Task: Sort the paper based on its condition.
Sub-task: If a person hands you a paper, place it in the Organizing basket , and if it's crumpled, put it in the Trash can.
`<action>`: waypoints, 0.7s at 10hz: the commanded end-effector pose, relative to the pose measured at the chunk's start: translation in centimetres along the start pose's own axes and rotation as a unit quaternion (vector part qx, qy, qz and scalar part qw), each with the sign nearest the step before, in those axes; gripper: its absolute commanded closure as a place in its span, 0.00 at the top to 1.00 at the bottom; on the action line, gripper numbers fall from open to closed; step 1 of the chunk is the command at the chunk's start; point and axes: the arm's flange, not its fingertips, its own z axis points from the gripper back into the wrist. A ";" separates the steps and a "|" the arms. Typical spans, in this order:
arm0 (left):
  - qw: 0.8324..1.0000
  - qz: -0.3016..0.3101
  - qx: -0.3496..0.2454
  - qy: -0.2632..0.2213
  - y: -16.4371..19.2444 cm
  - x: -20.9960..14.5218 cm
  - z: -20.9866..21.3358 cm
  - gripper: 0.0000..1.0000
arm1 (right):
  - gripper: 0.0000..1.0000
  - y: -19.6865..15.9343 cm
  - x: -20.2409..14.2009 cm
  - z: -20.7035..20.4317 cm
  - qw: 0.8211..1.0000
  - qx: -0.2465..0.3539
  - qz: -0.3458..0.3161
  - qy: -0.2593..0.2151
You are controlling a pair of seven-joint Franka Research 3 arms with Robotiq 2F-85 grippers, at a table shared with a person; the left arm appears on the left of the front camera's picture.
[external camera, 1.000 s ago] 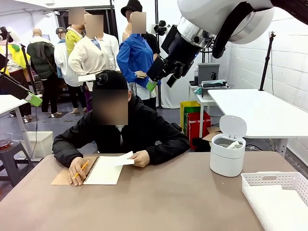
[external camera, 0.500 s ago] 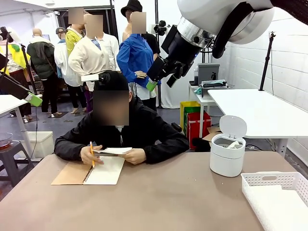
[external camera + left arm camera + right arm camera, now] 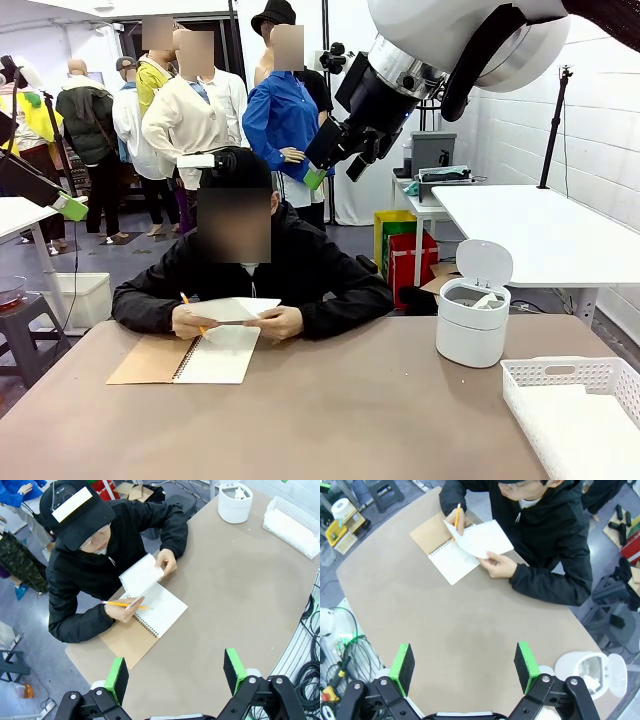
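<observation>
Spreading between robot and person, the brown table (image 3: 360, 410) carries a basket, a bin and a notebook. A person (image 3: 290, 270) in a black jacket and cap sits at its far edge, toward the far left corner. The white right arm (image 3: 450, 40) hangs high over the far edge. A white slatted basket (image 3: 570, 366) sits at the near right corner, with something flat and white inside. A white round bin (image 3: 470, 338) stands at the far right edge, its lid tipped up; white wrinkled bits show in it.

An open spiral notebook (image 3: 215, 358) with a tan cover lies before the person at the far left. The paper (image 3: 237, 308), a smooth white sheet, is lifted just above the notebook, pinched between both of the person's hands. One hand (image 3: 190, 322) also holds a yellow pencil (image 3: 120, 604); the other hand (image 3: 283, 324) grips the sheet's opposite edge.

The left gripper (image 3: 175, 656) hovers above the table's near side, its pads spread wide and bare. The right gripper (image 3: 463, 647) likewise gapes wide above the table, holding nothing.
</observation>
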 end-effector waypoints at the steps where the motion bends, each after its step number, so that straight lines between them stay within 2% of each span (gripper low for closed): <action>1: 1.000 0.001 0.002 -0.002 0.1 -0.1 0.0 1.00 | 1.00 -0.2 0.0 0.0 1.000 -0.001 -0.001 0.000; 7: 1.000 0.001 0.002 -0.002 0.1 -0.1 0.0 1.00 | 1.00 -0.2 0.0 0.0 1.000 -0.001 -0.001 0.000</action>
